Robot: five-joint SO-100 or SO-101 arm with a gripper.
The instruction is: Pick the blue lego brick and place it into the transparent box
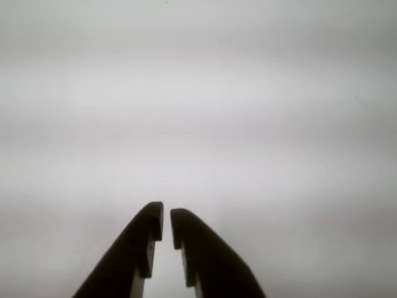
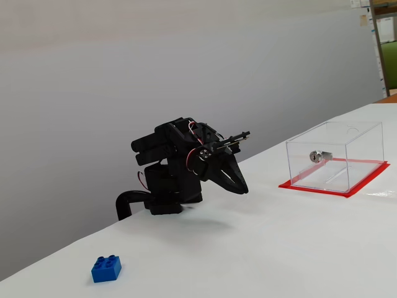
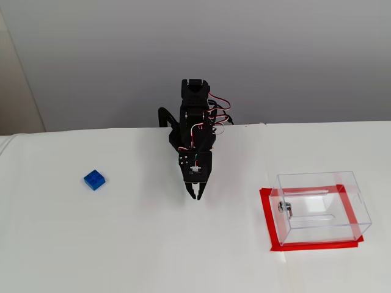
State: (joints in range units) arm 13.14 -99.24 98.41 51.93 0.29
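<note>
Arm folded low at its base, tool (image 3: 196,196) pointing down at bare white table (image 3: 134,244); its two tips nearly together, a narrow slit between them, nothing held; wrist view shows only blank table past the tips. Blue lego brick (image 3: 94,179) sits studs-up, well apart to the tool's left in a fixed view; transparent box (image 3: 321,206) on its red base (image 3: 266,220) well apart to the right, empty. Step: pick not yet begun. Next move likely calls for swinging toward the brick, spreading the tips, then lowering over it.
</note>
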